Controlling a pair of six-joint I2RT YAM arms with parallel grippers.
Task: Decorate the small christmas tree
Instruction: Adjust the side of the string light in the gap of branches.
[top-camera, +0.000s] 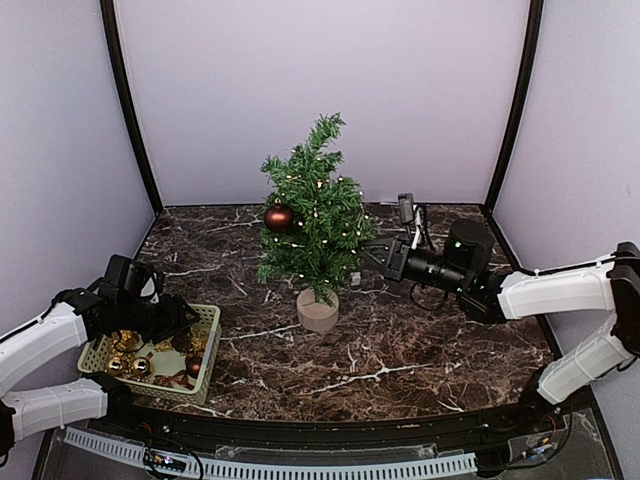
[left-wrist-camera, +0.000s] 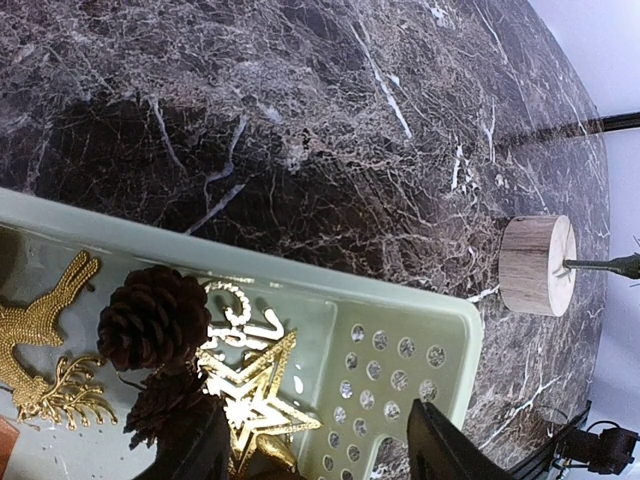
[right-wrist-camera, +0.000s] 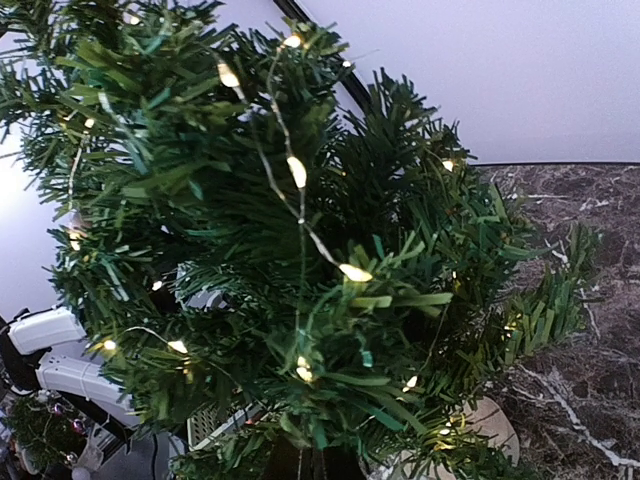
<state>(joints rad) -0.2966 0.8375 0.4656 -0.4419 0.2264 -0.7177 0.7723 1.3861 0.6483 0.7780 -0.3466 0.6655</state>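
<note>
The small christmas tree (top-camera: 312, 210) stands mid-table on its round wooden base (top-camera: 318, 310), strung with lit warm lights and carrying a dark red ball (top-camera: 279, 217) on its left side. My right gripper (top-camera: 368, 255) is shut, its tip pushed into the tree's right-hand branches. In the right wrist view the branches (right-wrist-camera: 300, 250) fill the frame and hide most of my right gripper (right-wrist-camera: 312, 468). My left gripper (left-wrist-camera: 315, 450) hangs open over the pale green basket (left-wrist-camera: 300, 280), above a gold star (left-wrist-camera: 250, 385) and beside a pine cone (left-wrist-camera: 153, 318).
The basket (top-camera: 208, 345) sits at the front left and holds gold bells, pine cones, a gold reindeer (left-wrist-camera: 40, 320) and a red ball. A small grey box (top-camera: 405, 208) with a cable is the camera on my right gripper. Pale walls close in the dark marble table (top-camera: 400, 340).
</note>
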